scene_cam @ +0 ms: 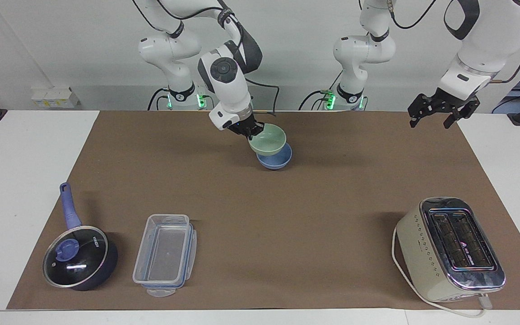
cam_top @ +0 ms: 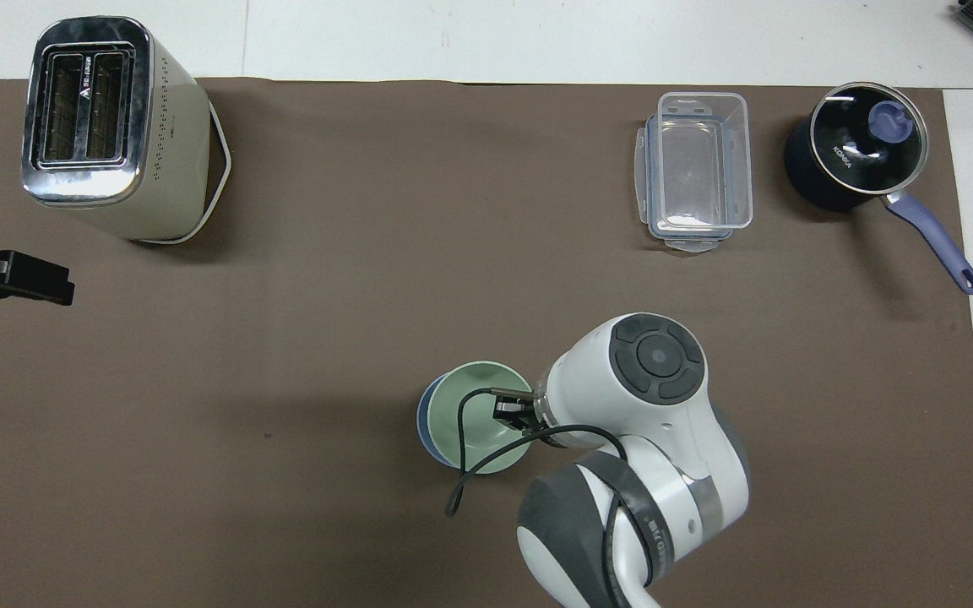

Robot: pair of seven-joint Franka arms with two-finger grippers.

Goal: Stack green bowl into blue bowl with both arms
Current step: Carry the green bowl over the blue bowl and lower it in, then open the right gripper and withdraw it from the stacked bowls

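Note:
My right gripper (scene_cam: 252,130) is shut on the rim of the green bowl (scene_cam: 269,139) and holds it in the air just over the blue bowl (scene_cam: 276,160), which stands on the brown mat. In the overhead view the green bowl (cam_top: 478,414) covers nearly all of the blue bowl (cam_top: 425,416), and the right gripper (cam_top: 510,411) grips the rim on the right arm's side. My left gripper (scene_cam: 440,112) waits, held up over the mat's edge at the left arm's end; it also shows in the overhead view (cam_top: 9,277).
A cream toaster (scene_cam: 452,250) stands far from the robots toward the left arm's end. A clear plastic container (scene_cam: 165,254) and a dark blue lidded saucepan (scene_cam: 79,257) stand far from the robots toward the right arm's end.

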